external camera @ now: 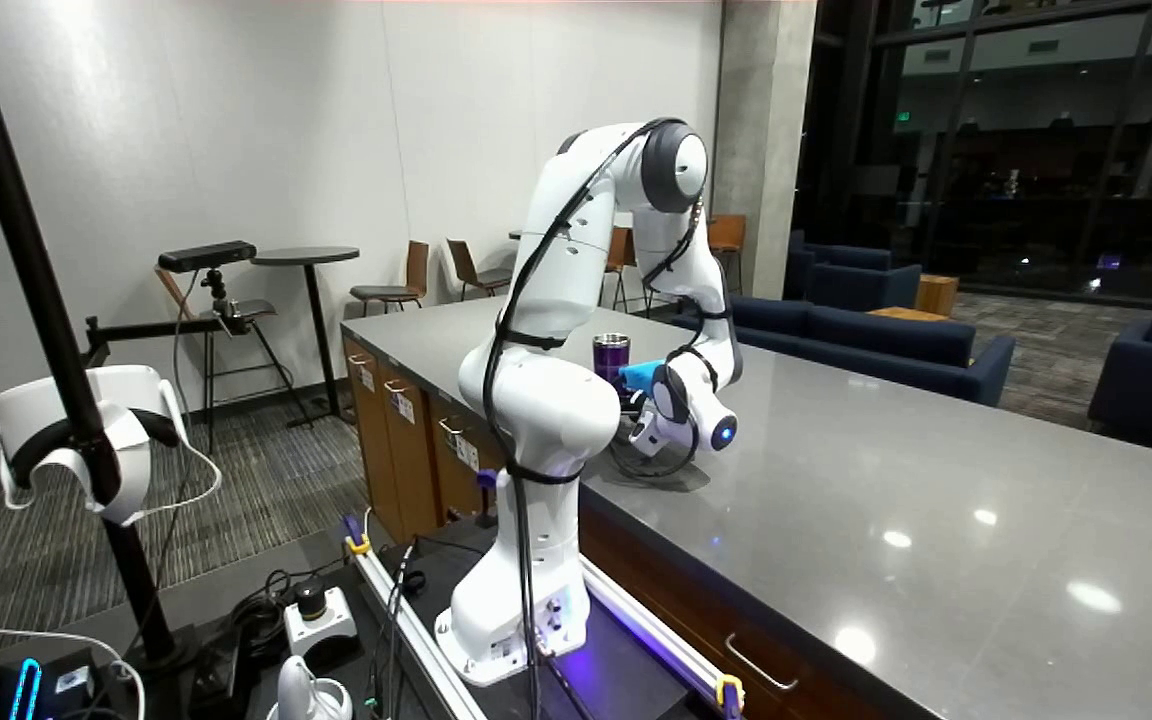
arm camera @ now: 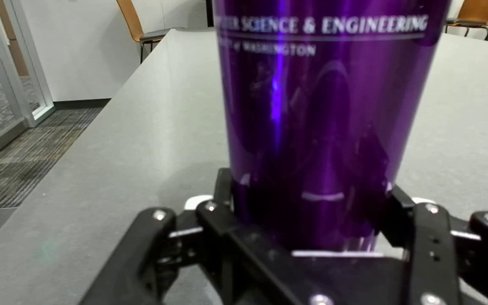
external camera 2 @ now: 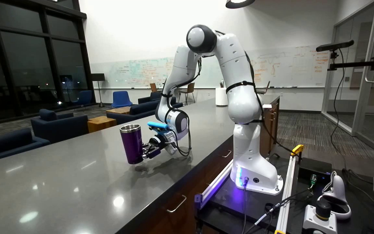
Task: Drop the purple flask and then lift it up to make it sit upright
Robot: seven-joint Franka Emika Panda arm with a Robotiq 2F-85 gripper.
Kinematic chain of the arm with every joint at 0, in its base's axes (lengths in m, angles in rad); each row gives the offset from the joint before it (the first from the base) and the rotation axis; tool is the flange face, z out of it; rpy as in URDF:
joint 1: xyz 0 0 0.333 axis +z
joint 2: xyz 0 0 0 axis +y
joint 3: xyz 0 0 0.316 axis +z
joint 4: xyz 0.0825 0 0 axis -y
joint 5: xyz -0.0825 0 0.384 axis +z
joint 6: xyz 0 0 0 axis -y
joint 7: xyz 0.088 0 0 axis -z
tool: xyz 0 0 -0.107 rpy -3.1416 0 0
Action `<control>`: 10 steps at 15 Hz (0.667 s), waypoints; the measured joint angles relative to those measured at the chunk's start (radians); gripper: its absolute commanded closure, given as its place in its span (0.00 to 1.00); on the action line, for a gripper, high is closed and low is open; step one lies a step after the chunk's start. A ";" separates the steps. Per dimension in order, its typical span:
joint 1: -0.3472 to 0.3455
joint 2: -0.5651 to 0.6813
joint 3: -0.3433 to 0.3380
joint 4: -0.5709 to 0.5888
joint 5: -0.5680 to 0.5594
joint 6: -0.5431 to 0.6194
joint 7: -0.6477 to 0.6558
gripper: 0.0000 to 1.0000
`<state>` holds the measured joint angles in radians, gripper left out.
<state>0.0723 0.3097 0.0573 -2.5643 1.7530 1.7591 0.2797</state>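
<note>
Black linkages (arm camera: 244, 245) fill the foot of the wrist view, nearest the camera: they belong to my claw (arm camera: 311, 199), which is clenched on the purple flask (arm camera: 324, 110), one of its fingers (arm camera: 223, 186) against each side, low near the base (arm camera: 320, 241). White lettering (arm camera: 333, 25) on the flask reads, in part, "Science & Engineering" and "Washington". In an exterior view the flask is roughly upright, silvery rim (external camera 2: 130, 130) uppermost, seeming to lean a little away from my wrist (external camera 2: 178, 124) over a grey surface (external camera 2: 86, 185); whether its base touches that surface or hangs just above it, I cannot tell.

I judge the step in hand to be holding the flask near-upright, either ahead of the drop or while righting it at the end; the pose alone does not settle which. If the drop is yet to come, the next move calls for loosening my fingers so the flask falls. If the righting is under way, it calls for taking out the lean, easing the base flat, then letting go evenly and backing straight off, since a lopsided release could tip the flask over
</note>
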 measured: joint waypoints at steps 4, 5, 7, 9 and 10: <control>0.001 0.001 0.000 0.000 0.000 0.001 0.000 0.02; 0.002 0.002 0.000 0.000 -0.001 0.001 -0.001 0.00; 0.004 0.002 0.000 0.000 -0.001 0.000 -0.001 0.26; 0.004 0.002 0.000 0.001 -0.011 -0.006 0.001 0.03; 0.004 0.003 0.000 0.001 -0.016 -0.008 0.004 0.29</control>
<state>0.0765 0.3130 0.0571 -2.5637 1.7370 1.7507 0.2835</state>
